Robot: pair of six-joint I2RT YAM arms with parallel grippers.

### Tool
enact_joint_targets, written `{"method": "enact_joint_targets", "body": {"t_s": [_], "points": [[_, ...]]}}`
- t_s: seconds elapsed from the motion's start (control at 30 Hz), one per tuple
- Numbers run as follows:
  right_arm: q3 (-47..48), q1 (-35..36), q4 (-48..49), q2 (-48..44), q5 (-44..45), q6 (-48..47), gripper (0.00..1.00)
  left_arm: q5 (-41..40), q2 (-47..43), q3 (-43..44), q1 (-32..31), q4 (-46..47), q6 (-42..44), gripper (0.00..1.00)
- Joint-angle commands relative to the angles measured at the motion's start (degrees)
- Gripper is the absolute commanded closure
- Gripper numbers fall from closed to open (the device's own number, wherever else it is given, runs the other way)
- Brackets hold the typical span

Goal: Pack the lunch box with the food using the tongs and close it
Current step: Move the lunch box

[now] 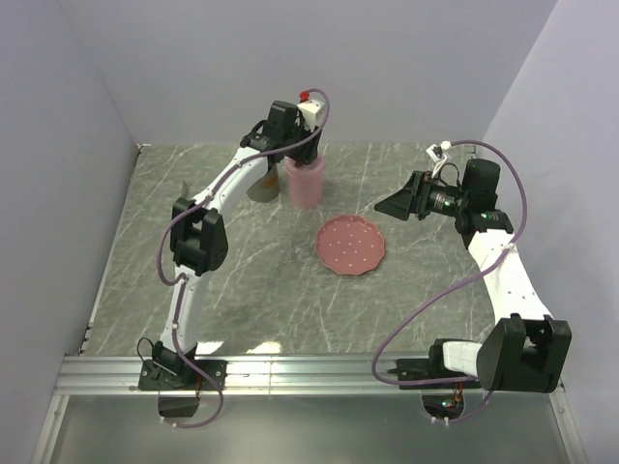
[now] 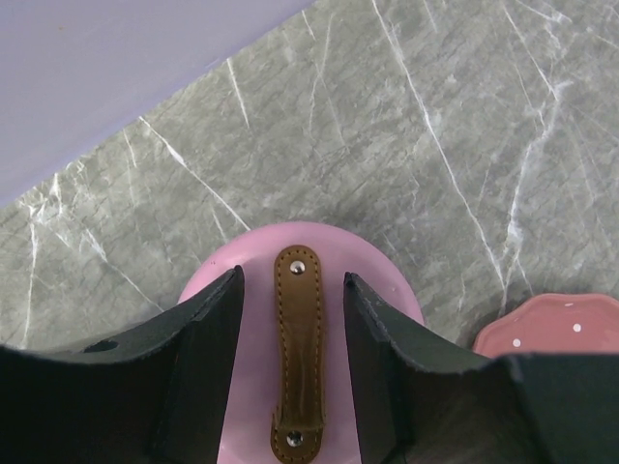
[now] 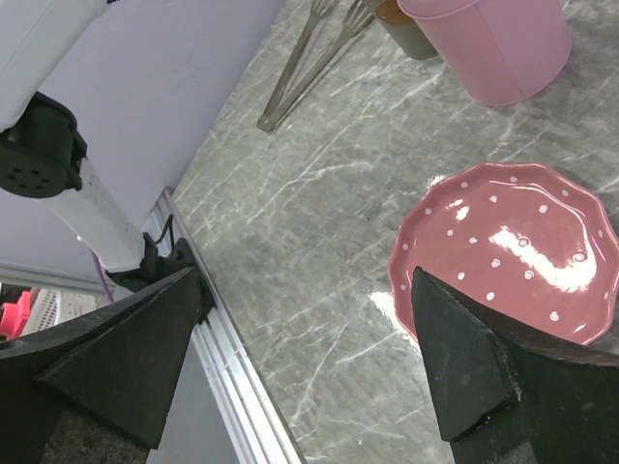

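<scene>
The lunch box (image 1: 304, 184) is a pink cylinder at the back of the table, with its pink lid (image 2: 256, 290) on top. A brown leather strap (image 2: 298, 348) runs across the lid. My left gripper (image 2: 292, 274) hangs right over the lid, open, one finger on each side of the strap with a gap on both sides. My right gripper (image 3: 305, 275) is wide open and empty, in the air to the right of the pink plate (image 1: 350, 245). The grey metal tongs (image 3: 309, 58) lie on the table to the left of the lunch box (image 3: 493, 48). No food is in view.
The dotted pink plate (image 3: 513, 242) lies bare at mid table, its rim (image 2: 561, 324) close beside the lunch box. A dark grey cup (image 3: 411, 29) stands between the tongs and the box. Walls close off the back and both sides.
</scene>
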Motion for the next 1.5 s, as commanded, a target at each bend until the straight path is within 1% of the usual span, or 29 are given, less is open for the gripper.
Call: {"method": "enact_joint_targets", "body": {"t_s": [0.0,0.13,0.27,0.4,0.53,0.63,0.73,0.77,0.83,0.87,0.97,1.07,1.13,1.27,1.3,1.37,1.47], "points": [[0.36,-0.4,0.89,-1.04,-0.85,-0.5,0.04,-1.24,-1.62,-3.33,-0.3,-5.16,0.9,0.49],[0.19,-0.4,1.24,-1.48,-0.85,-0.41,0.04,-2.12,-2.67,-3.86,-0.3,-5.78,1.78,0.48],[0.19,-0.4,0.54,-1.92,-0.85,-1.29,0.04,-2.21,-5.31,-5.36,-0.3,-3.76,2.74,0.46],[-0.07,-0.4,1.06,-1.92,-0.93,-0.59,0.04,-2.91,-5.49,-0.71,-0.48,-5.69,3.71,0.45],[0.28,-0.4,0.01,-2.27,-0.93,-1.2,0.04,-3.0,-7.85,-0.17,-0.65,-4.73,4.68,0.45],[0.71,-0.4,-0.51,-2.54,-0.85,-1.64,0.04,-2.73,-10.75,-0.87,-1.62,-3.59,6.87,0.44],[1.07,-0.49,-0.78,-2.54,-0.5,-1.73,0.04,-4.13,-13.74,-3.76,-4.78,-2.88,11.78,0.44],[1.15,-0.49,-0.69,-2.62,-0.41,-1.73,0.03,-4.57,-14.97,-4.82,-6.79,-2.44,14.93,0.44],[1.24,-0.49,-0.6,-2.89,-0.06,-1.73,0.03,-5.63,-15.51,-7.19,-8.99,-3.22,18.55,0.44],[1.24,-0.58,-0.78,-2.89,0.12,-1.81,0.03,-7.37,-14.81,-7.11,-11.18,-5.58,22.39,0.44],[2.56,-1.54,-3.32,-2.89,1.35,-3.3,0.03,-8.62,-11.92,-5.19,-14.09,-9.46,26.99,0.44],[2.83,-4.79,-4.12,-2.8,0.48,-2.52,0.02,-8.62,-9.72,-3.86,-14.37,-10.61,27.79,0.45],[2.21,-8.29,-3.68,-2.8,-0.84,-1.64,0.02,-10.98,-8.74,-4.21,-14.8,-9.39,29.46,0.46],[1.95,-13.48,-4.47,-2.19,-3.03,-1.28,0.0,-16.08,-6.64,-7.98,-16.03,-4.91,36.38,0.46],[1.95,-14.37,-4.82,-1.75,-3.48,-1.46,0.0,-18.09,-6.28,-9.56,-16.21,-3.77,37.45,0.46],[1.86,-15.69,-5.53,-1.48,-4.53,-1.81,0.0,-19.6,-4.53,-10.36,-16.39,-1.48,39.91,0.46],[1.24,-16.13,-5.7,-1.83,-4.8,-2.08,0.0,-21.97,-1.63,-9.23,-16.39,-0.25,41.76,0.46]]}}
